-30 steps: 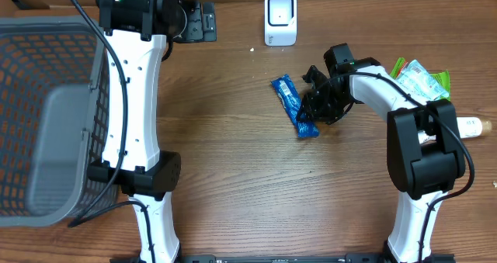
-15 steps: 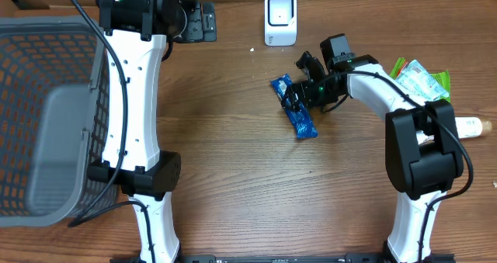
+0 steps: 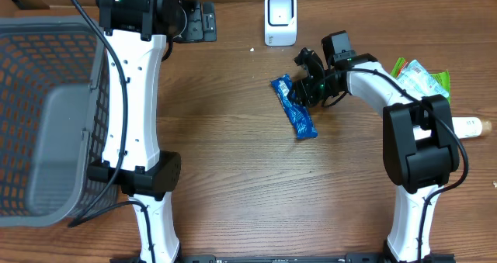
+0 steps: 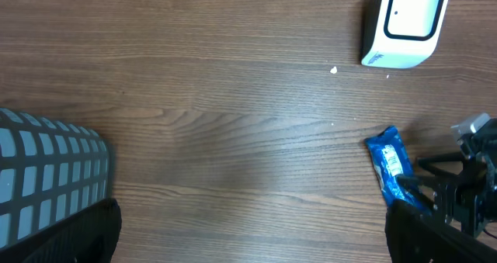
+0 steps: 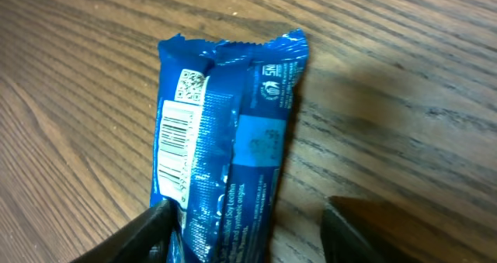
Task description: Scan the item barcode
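Straddling the bar (image 5: 225,139), flat on the table (image 3: 233,178) near the scanner (image 3: 280,19), the right gripper (image 5: 247,224) has jaws open, nothing pinched. Left gripper (image 4: 248,240) gapes idle. Looks like step 1, pick-up; next: close, lift, show barcode (image 5: 175,131) to scanner.

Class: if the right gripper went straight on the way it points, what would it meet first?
The blue wrapper, lying barcode-up between the open fingers of the right gripper. Depth is hard to judge, but nothing shows nearer.
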